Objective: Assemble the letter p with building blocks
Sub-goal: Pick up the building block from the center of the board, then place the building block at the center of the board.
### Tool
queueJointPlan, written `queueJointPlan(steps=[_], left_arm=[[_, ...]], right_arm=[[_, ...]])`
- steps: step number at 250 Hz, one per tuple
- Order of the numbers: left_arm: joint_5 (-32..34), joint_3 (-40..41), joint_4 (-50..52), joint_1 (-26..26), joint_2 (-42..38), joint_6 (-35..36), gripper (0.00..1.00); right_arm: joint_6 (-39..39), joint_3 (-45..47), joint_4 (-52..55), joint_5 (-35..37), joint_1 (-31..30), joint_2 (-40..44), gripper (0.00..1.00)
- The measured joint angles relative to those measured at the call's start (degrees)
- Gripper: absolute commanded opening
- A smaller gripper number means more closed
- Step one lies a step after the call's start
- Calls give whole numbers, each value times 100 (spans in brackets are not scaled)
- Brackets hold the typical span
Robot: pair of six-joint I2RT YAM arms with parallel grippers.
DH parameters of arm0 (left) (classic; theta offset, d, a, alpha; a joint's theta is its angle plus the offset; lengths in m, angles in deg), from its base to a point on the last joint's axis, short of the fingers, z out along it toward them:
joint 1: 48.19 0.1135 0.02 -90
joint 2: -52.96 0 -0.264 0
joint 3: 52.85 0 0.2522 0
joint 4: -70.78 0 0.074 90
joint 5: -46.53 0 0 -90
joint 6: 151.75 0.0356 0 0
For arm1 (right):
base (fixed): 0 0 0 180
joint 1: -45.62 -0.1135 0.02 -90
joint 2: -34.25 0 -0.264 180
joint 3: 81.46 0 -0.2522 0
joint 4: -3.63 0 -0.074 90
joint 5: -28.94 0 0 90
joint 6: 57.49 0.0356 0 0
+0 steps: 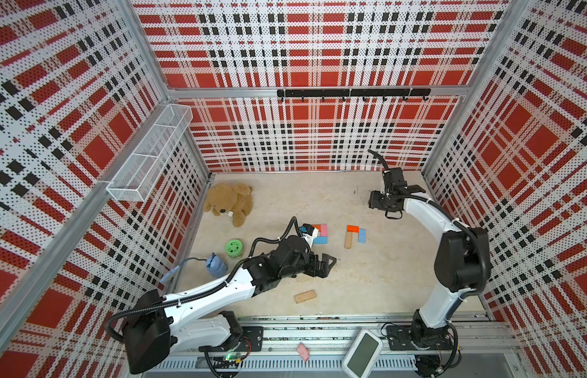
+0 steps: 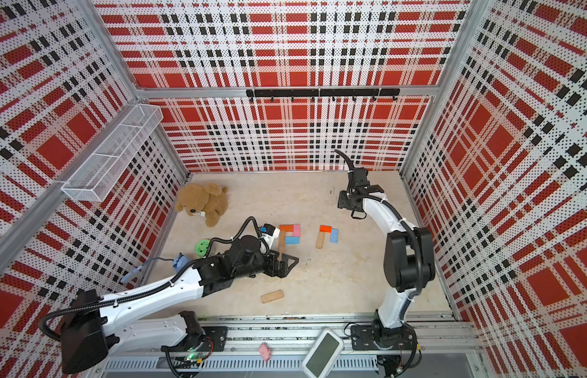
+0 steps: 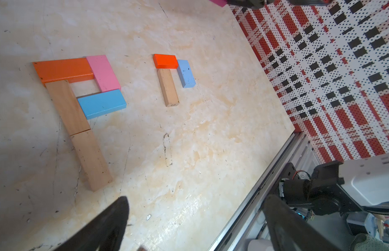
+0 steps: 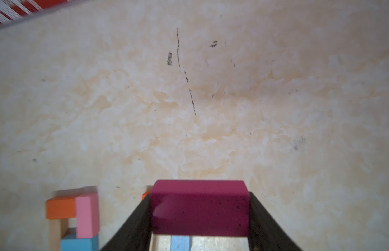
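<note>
Five building blocks lie in a P shape: orange [image 3: 63, 69], pink [image 3: 103, 72], blue [image 3: 101, 104] and two tan ones [image 3: 67, 106] end to end as the stem. Right of it sits a smaller group of orange [image 1: 352, 228], tan [image 1: 348, 240] and light blue [image 1: 362, 235] blocks. A loose tan block [image 1: 305, 296] lies near the front. My left gripper [image 1: 328, 263] stands open and empty at the stem's lower end. Hovering over the far right of the table, my right gripper [image 4: 199, 195] is shut on a magenta block [image 4: 199, 213].
A brown teddy bear [image 1: 230, 203] lies at the back left, with a green cylinder toy [image 1: 235, 249] and a blue-grey pouch [image 1: 216, 264] along the left wall. A white device [image 1: 362, 351] and a pink scrap [image 1: 303, 351] rest on the front rail.
</note>
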Motion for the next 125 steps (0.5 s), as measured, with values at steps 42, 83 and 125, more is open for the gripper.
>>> queueJointPlan(steps=[42,83,125], left_arm=[[114,46,2,-57,-205,0,99],[262,87,7,-142,-348,4,99],[389,87,7,-212,-339,11,99]], right_arm=[[367,769,-68,98,-310,1200,40],[662,1891,-63,96,-643,2201,40],[863,3051,-129,87,-879,3202,41]])
